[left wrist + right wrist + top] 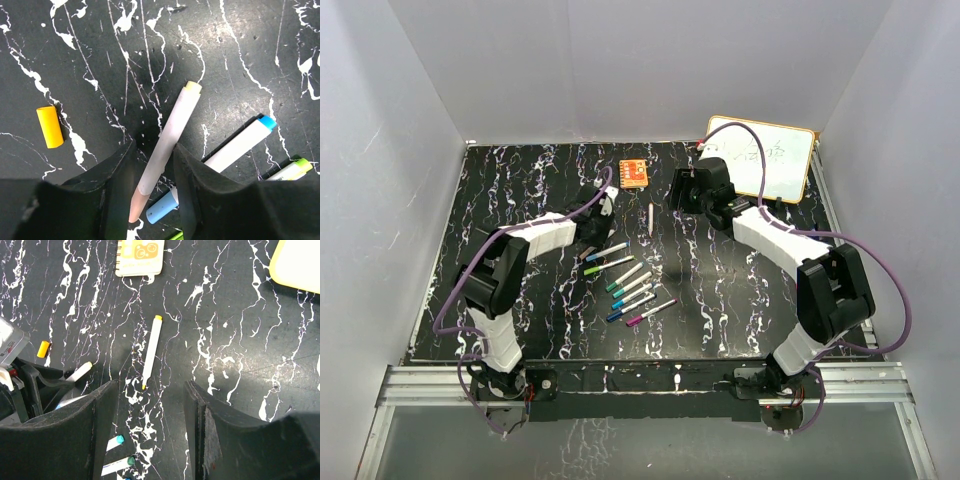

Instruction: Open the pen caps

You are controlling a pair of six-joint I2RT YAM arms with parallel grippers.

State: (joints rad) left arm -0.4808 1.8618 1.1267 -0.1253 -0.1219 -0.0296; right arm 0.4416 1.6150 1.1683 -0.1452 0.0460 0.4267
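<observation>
Nearby, a short yellow plastic cap lies loose, left of the slim white yellow-ended pen below the spread right gripper, while the left gripper is open over a tilted white pen above a blue-ended pen.

A black table with white marble-like streaks is enclosed on three sides by plain pale walls, with a metal rail along its near edge under even lighting.
</observation>
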